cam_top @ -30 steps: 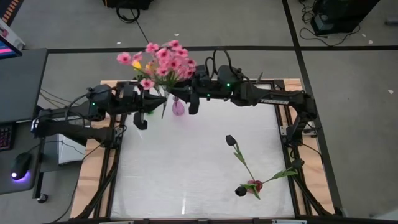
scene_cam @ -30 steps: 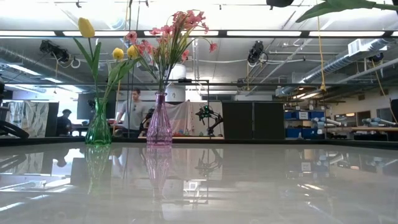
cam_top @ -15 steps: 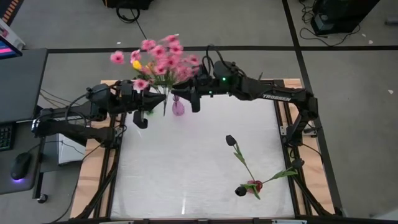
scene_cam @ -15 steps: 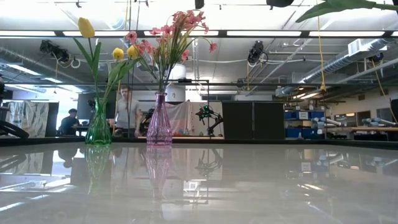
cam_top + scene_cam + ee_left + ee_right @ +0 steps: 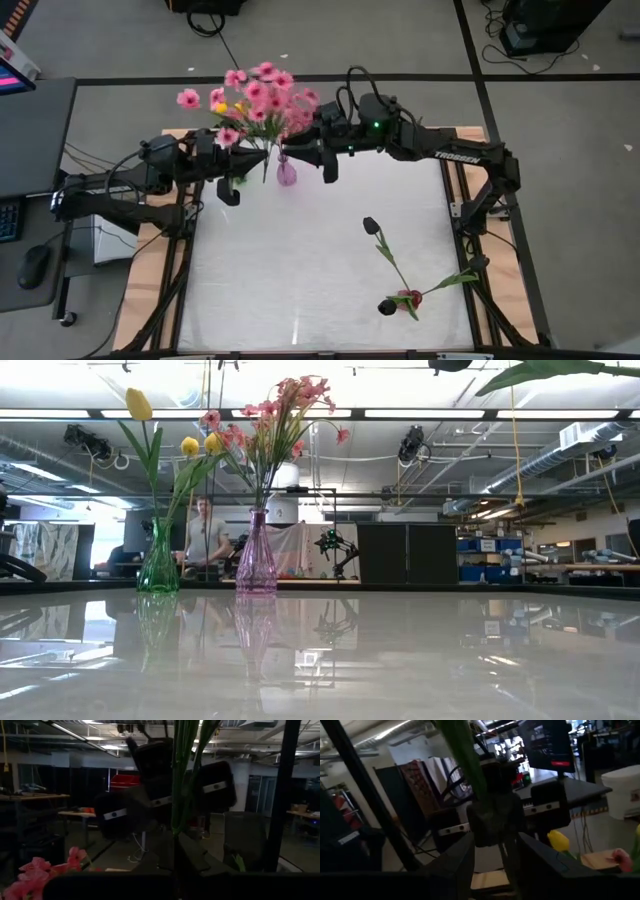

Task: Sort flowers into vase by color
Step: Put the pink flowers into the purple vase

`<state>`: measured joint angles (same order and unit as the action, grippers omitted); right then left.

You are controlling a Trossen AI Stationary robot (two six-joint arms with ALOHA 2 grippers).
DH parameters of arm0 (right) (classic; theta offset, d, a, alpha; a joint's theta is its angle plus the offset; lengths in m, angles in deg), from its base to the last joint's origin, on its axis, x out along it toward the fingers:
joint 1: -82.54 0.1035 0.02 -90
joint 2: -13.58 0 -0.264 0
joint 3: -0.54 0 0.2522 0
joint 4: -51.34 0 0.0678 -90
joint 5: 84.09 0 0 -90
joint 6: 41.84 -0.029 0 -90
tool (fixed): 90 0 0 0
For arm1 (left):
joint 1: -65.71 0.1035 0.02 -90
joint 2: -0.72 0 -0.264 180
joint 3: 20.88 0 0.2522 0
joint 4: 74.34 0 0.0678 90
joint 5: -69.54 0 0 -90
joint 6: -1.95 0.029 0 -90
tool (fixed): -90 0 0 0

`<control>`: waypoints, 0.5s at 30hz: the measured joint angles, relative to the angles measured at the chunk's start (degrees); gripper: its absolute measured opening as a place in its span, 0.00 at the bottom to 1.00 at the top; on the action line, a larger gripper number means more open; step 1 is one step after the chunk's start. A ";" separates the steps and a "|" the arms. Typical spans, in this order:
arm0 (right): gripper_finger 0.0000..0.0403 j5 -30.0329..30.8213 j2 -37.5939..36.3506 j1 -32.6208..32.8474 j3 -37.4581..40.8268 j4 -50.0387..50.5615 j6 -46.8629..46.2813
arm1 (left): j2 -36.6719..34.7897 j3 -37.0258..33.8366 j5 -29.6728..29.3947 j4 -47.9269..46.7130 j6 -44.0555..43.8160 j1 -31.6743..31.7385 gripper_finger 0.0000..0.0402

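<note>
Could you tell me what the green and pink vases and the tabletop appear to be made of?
The green vase and the pink vase look like tinted glass or clear plastic: translucent, glossy, the room showing through them. The tabletop seems a smooth, glossy white surface, since it mirrors the vases and ceiling lights; its exact material is unclear.

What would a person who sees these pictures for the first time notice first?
Probably the big spray of pink flowers standing in the purple vase at the table's far edge, with both dark arms meeting beside it: the left tool on its left and the right tool on its right. Next, the three dark tulips standing in a small red vase on the white table, in its near right part.
</note>
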<state>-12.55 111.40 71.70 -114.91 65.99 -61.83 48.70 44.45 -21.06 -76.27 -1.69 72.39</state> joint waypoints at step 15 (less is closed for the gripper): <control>0.38 4.06 0.57 1.85 0.00 -5.14 0.50 | 1.39 0.08 -0.19 0.81 -0.22 0.00 0.02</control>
<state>-8.49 111.97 73.54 -114.91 60.85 -61.33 50.09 44.53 -21.26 -75.46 -1.91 72.39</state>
